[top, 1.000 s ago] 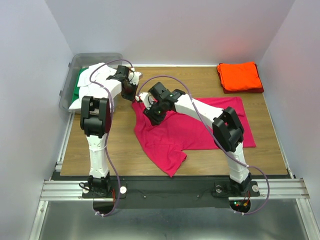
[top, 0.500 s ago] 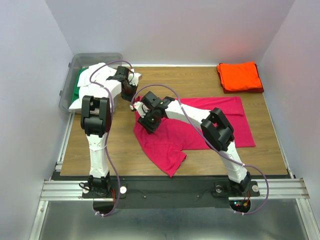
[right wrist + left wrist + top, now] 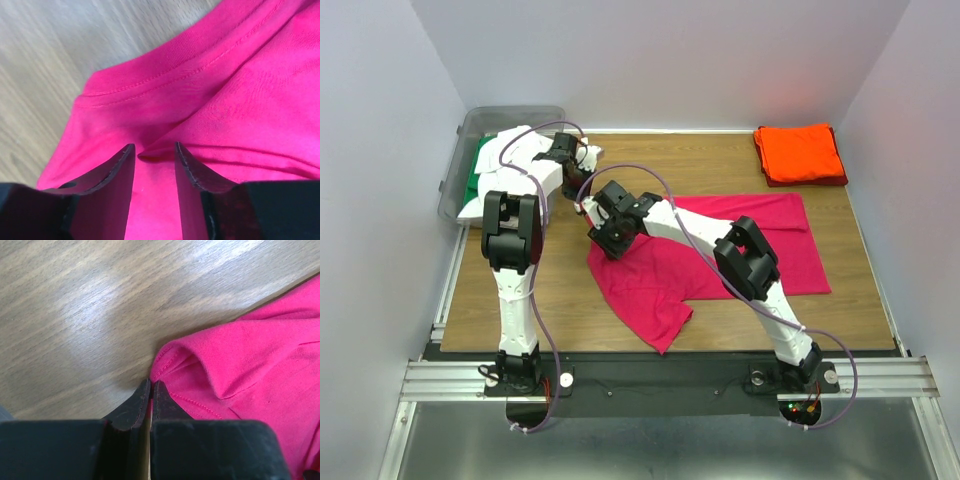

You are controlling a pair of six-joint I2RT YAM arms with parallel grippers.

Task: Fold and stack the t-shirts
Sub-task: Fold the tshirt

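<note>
Softly rumpled magenta knit tee (image 3: 800,235), hem stitched.

No text, label, brand, number or sign can be read in any of the views.

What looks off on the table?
The magenta t-shirt lies skewed and rumpled, its near-left part twisted into a flap. A white t-shirt lies in the grey bin. The orange t-shirt at far right is neatly folded.
</note>
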